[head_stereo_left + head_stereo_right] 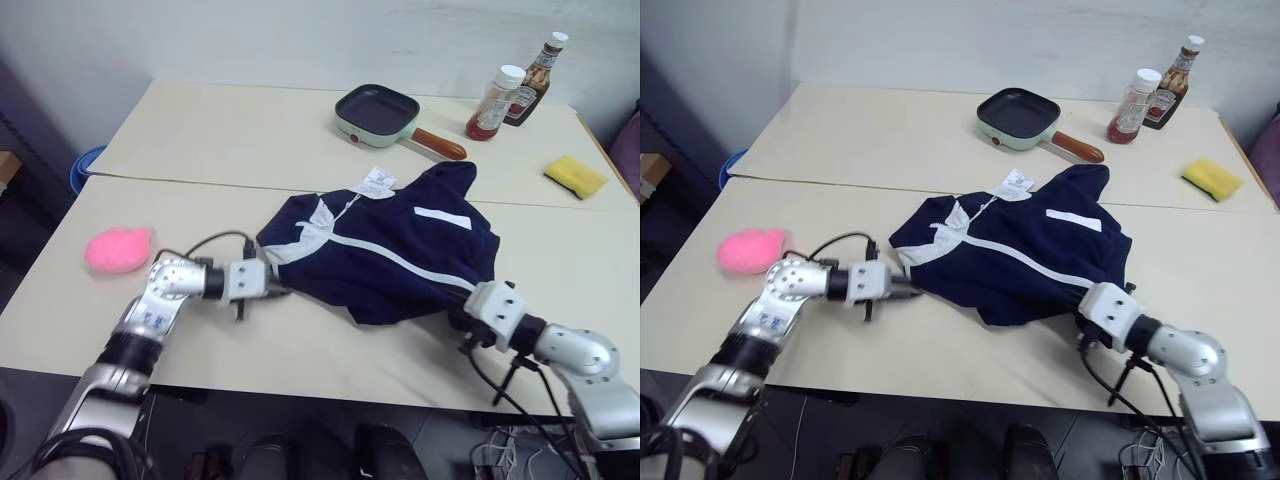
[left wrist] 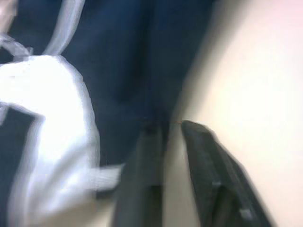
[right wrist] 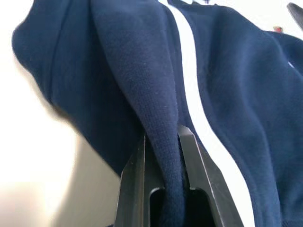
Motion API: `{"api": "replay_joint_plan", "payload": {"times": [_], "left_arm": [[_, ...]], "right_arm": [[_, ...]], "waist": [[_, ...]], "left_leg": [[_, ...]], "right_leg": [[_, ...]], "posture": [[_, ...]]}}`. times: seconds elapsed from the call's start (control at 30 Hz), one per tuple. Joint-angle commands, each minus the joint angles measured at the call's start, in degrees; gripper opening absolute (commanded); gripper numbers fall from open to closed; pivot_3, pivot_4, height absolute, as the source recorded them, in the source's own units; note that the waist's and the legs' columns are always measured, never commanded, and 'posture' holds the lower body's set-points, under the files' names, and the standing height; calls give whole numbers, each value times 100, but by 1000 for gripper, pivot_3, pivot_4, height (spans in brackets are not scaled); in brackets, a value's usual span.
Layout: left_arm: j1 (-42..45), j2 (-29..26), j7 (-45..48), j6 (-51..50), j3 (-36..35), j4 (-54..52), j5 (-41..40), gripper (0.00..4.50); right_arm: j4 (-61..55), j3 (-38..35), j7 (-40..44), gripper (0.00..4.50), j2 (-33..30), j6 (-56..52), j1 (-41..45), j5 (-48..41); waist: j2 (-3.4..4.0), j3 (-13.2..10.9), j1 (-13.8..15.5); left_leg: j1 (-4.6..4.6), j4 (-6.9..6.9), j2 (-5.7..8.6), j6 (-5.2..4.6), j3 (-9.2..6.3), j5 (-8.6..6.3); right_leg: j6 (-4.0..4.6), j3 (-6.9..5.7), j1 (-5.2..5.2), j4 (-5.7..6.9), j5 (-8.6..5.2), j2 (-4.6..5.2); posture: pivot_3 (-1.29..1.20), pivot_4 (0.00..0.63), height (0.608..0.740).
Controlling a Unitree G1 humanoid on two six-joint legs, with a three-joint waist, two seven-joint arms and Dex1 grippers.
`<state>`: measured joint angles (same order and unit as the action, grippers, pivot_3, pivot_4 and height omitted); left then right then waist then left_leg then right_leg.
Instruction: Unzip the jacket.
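bare table (image 1: 330, 350) beside jacket (image 1: 400, 260)

The jacket (image 1: 390, 255) is navy blue with white stripes, a white zipper line, a white rectangular patch and white paper tags. Left of it lies a pink plush toy (image 1: 118, 248). Far right, a yellow sponge (image 1: 575, 176); the frying pan (image 1: 377, 114) is pale green with a dark inside and a brown handle.

Left end effector (image 1: 283, 291) slightly open, pointing right; right end effector (image 3: 163, 142) pinched on a navy fold, aimed forward-left

Pink plush toy (image 1: 119, 248), pan (image 1: 378, 115), bottles (image 1: 494, 103), sponge (image 1: 575, 176)
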<state>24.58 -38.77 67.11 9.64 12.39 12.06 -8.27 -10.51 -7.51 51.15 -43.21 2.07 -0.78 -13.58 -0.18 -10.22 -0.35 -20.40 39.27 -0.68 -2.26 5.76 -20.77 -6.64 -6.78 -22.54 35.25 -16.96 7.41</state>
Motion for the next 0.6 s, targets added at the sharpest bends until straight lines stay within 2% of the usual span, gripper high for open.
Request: {"api": "replay_joint_plan", "payload": {"times": [0.03,0.13,0.2,0.3,0.37,0.4,0.47,0.6], "left_arm": [[-901,-432,324,-1227,-102,-1631,-770,75],[-1558,-611,138,-2120,-422,-2596,-1414,75],[-1794,-614,-76,-2312,-591,-2955,-1480,75],[-1814,-470,-462,-1697,-642,-2839,-879,75],[-1522,-184,-823,-1013,-729,-2421,-536,75],[-1375,-103,-887,-857,-749,-2259,-477,459],[-1008,32,-894,-369,-756,-1883,-359,942],[-276,40,-870,767,-519,-835,278,2085]], "right_arm": [[444,-328,530,0,-335,103,277,-372],[973,-352,729,0,-427,199,707,-427],[1265,-322,862,0,-412,249,949,-438],[1513,-252,990,0,-375,375,1110,-369],[1460,-237,1037,0,-302,270,1057,-469],[1367,-250,1070,0,-262,220,987,-567],[1168,-326,1021,0,-150,204,813,-701],[937,-446,827,0,-5,429,413,-628]], "waist": [[0,-1,11],[3,-5,13],[4,-6,48],[6,-5,67],[8,-5,76],[7,-5,87],[7,-5,92],[10,-4,125]], "left_leg": [[2,1,0,-1,-2,0],[4,9,-2,-1,-6,1],[1,17,-5,-1,-25,1],[-2,21,-5,6,-39,-2],[-3,20,-4,6,-37,-3],[-6,19,-2,6,-35,-3],[-10,22,-2,6,-34,-2],[-10,23,1,6,-24,-2]], "right_leg": [[0,2,4,-1,0,4],[0,30,13,-8,0,23],[1,43,19,-16,0,35],[6,39,20,-24,-2,38],[5,36,21,-20,-2,31],[5,29,21,-16,-2,23],[5,17,19,-13,-2,14],[5,-22,13,-6,-2,5]], "posture": [[0,150,740],[0,150,740],[0,150,740],[0,150,740],[0,150,740],[0,150,740],[0,150,740],[0,150,740]]}}
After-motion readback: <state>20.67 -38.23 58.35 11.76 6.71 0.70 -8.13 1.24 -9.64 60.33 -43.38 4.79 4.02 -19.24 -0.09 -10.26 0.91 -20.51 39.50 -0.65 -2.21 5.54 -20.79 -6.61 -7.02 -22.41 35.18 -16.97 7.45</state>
